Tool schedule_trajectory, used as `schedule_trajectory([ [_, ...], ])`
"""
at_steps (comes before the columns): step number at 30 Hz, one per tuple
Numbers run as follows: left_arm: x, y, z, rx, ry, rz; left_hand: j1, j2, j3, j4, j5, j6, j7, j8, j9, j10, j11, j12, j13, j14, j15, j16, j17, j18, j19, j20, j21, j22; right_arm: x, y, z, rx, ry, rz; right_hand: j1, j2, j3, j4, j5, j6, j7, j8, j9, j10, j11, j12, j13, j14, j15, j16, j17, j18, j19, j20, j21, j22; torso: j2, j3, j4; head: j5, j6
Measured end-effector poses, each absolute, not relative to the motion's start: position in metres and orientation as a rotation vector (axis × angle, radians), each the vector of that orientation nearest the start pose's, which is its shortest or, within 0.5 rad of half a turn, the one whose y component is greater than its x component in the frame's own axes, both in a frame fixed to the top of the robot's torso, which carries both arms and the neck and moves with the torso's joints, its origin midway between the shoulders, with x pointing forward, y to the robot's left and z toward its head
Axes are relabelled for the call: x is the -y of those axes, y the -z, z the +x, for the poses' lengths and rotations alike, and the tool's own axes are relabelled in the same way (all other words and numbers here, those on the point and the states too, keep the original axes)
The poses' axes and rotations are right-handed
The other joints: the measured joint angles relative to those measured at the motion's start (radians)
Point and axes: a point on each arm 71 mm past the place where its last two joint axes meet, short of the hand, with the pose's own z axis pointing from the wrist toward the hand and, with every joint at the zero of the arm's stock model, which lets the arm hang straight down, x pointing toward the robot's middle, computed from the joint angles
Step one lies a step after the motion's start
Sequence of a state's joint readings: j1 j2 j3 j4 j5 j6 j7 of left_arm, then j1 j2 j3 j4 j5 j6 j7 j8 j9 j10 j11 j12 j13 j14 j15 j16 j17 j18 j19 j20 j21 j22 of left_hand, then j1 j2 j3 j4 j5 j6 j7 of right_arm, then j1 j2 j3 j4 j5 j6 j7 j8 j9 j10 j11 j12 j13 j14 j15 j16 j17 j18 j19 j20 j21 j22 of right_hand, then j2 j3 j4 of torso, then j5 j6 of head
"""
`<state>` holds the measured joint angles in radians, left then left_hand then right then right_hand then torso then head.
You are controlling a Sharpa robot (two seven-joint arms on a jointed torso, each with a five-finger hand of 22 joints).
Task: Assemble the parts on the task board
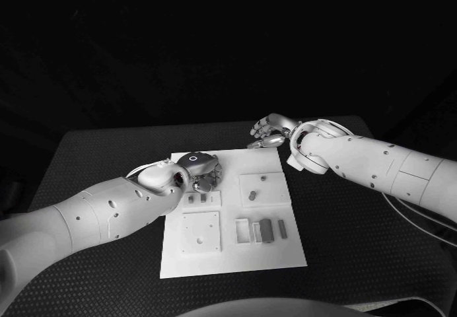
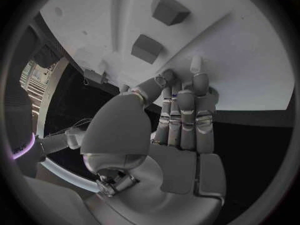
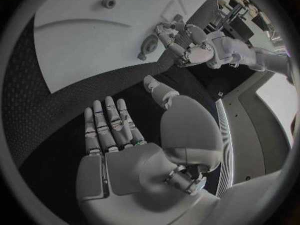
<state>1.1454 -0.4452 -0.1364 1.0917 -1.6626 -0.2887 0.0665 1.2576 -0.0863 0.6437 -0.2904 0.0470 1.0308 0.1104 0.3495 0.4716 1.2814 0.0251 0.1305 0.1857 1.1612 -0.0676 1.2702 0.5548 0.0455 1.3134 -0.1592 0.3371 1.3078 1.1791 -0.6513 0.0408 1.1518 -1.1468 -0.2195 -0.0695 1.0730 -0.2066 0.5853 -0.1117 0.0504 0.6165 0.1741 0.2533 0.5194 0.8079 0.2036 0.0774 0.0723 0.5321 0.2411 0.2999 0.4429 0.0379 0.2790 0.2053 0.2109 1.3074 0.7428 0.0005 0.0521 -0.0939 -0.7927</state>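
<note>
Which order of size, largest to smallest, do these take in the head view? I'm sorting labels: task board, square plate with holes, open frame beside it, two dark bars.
1. task board
2. square plate
3. frame
4. inner bar and outer bar: these look alike, so they are left unranked.

White arms (image 1: pixel 105 214), silver segmented fingers (image 2: pixel 187 115)

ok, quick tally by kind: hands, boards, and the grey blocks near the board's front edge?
left hand, right hand: 2
board: 1
grey blocks: 2
total: 5
</note>
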Motion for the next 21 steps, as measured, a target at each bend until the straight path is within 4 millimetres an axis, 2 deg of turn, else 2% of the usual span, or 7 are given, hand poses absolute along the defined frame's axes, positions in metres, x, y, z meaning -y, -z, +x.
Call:
schedule_trajectory([
  [16, -0.1099, 0.2649, 0.5097, -1.677, 0.649, 0.530, -0.002, 0.002, 0.002, 0.002, -0.004, 0.006, -0.001, 0.000, 0.001, 0.000, 0.000, 0.000, -0.001, 0.002, -0.002, 0.000, 0.000, 0.000, 0.000, 0.000, 0.000, 0.000, 0.2179, 0.2000, 0.5539, -1.770, -0.681, 0.231, 0.000, 0.000, 0.000, 0.000, 0.000, 0.000, 0.000, 0.000, 0.000, 0.000, 0.000, 0.000, 0.000, 0.000, 0.000, 0.000, 0.001, 0.000, 0.000, 0.000, 0.000, 0.000, 0.000, -0.0003, 0.0014, 0.001, -0.001],
  [21, -0.1085, 0.2574, 0.5104, -1.661, 0.663, 0.512, -0.002, 0.002, 0.005, -0.001, 0.000, 0.007, 0.000, 0.000, 0.001, 0.000, 0.000, 0.000, -0.001, 0.005, 0.002, 0.000, 0.000, 0.000, 0.000, 0.000, 0.000, 0.000, 0.2176, 0.1999, 0.5539, -1.770, -0.682, 0.231, 0.000, 0.000, 0.000, 0.000, 0.000, 0.000, 0.000, 0.000, 0.000, 0.000, 0.000, 0.000, 0.000, 0.000, 0.000, 0.000, 0.001, 0.000, 0.000, 0.000, 0.000, 0.000, 0.000, -0.0003, 0.0023, 0.001, -0.001],
])
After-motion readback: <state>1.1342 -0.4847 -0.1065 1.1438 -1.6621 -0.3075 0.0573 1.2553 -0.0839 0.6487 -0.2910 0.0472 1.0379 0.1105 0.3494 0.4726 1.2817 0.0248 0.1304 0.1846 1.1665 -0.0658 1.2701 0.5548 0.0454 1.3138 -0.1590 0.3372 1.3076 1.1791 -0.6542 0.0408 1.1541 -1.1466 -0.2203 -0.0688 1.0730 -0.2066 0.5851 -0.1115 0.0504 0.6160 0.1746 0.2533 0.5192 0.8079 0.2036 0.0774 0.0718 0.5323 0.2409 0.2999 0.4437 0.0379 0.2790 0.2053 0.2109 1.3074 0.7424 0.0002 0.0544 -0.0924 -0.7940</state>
